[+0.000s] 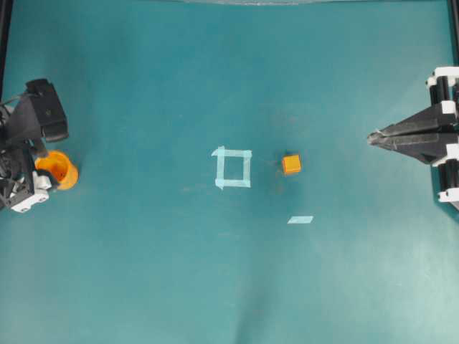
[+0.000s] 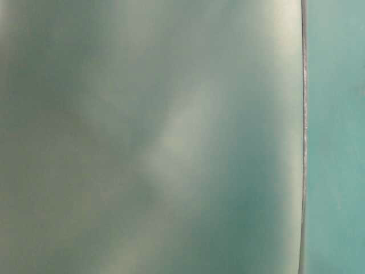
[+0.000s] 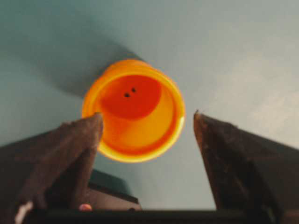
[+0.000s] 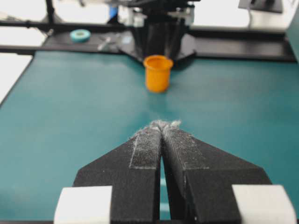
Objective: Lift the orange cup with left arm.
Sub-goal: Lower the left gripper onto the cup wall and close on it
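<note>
On my left wrist camera the left gripper [image 3: 148,135] stands spread wide and grasps nothing: its two dark fingers [image 3: 60,158] frame the orange cup [image 3: 134,109] from either side, the left finger overlapping the cup's rim in that view, though I cannot tell whether it touches, and the right finger well clear of it. That camera looks straight into the cup's mouth and shows me two small dark dots on its inner bottom, which no other view gives. From overhead, the left arm [image 1: 32,136] sits at the bench's left edge, about halfway along it, with the cup [image 1: 59,169] upright and partly tucked under it; the fingers themselves show at the cup's mouth. The overhead also gives me what the wrist views miss: a pale tape square [image 1: 233,168] near the bench's middle, a small orange cube [image 1: 291,164] just beside it on the right, and a loose tape strip [image 1: 300,219] nearer the bottom edge. The right gripper [image 1: 373,137] rests at the right edge, its fingers pressed together on nothing; its own camera shows frayed pads [image 4: 148,147] and the cup [image 4: 158,73] standing far across the bench [image 4: 70,116]. The table-level view is only a blurred green surface.
</note>
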